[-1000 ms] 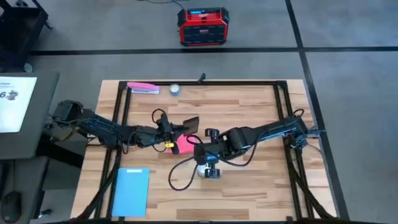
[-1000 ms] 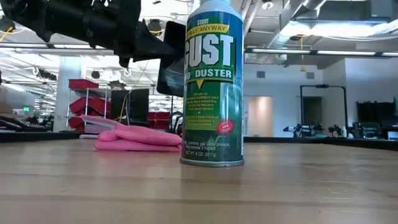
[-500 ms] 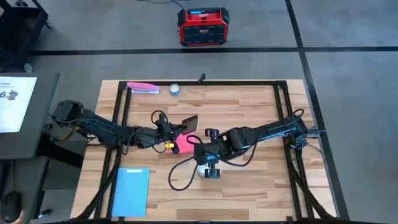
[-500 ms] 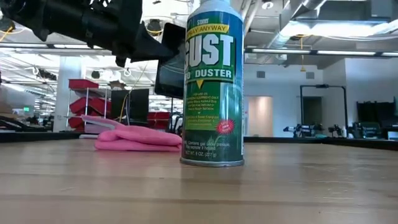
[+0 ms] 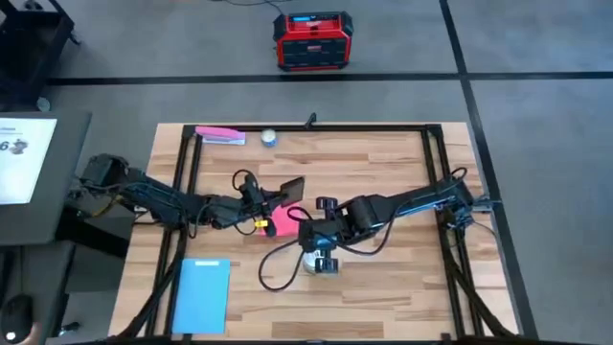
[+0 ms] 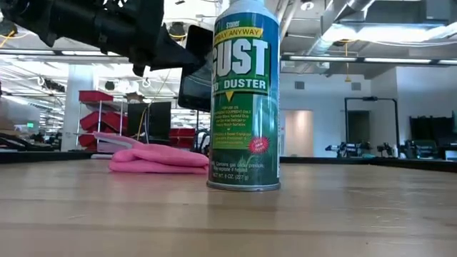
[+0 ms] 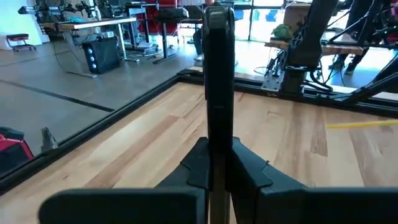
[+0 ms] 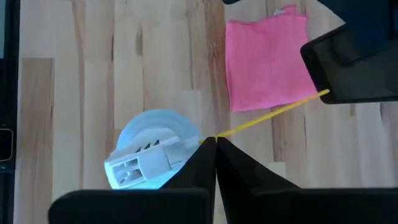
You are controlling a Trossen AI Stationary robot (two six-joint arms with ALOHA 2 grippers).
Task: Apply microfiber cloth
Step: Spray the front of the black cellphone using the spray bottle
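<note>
1. The left gripper (image 7: 217,168) is clamped on a black phone (image 5: 290,191), gripping it by the thin edge and holding it clear of the table near its centre. Judged reason: this presents the screen for cleaning.
2. The microfiber cloth (image 5: 284,221), pink and folded, lies flat on the wooden table (image 5: 383,287), partly under the raised phone, between the two grippers. Nothing grips it; applying it is not yet begun.
3. The right gripper (image 8: 214,144) hangs just above the nozzle of the dust-remover spray can (image 6: 245,93), fingers closed tip to tip with a thin yellow straw (image 8: 273,114) running from the nozzle past them. The can stands upright just beside the cloth.
4. Hidden: the low view shows only part of the phone behind the can; which face of the phone is the screen cannot be told. In the high view the right arm covers most of the can.
5. A light-blue rectangle (image 5: 203,294) lies well apart, near the table's front-left corner.
</note>
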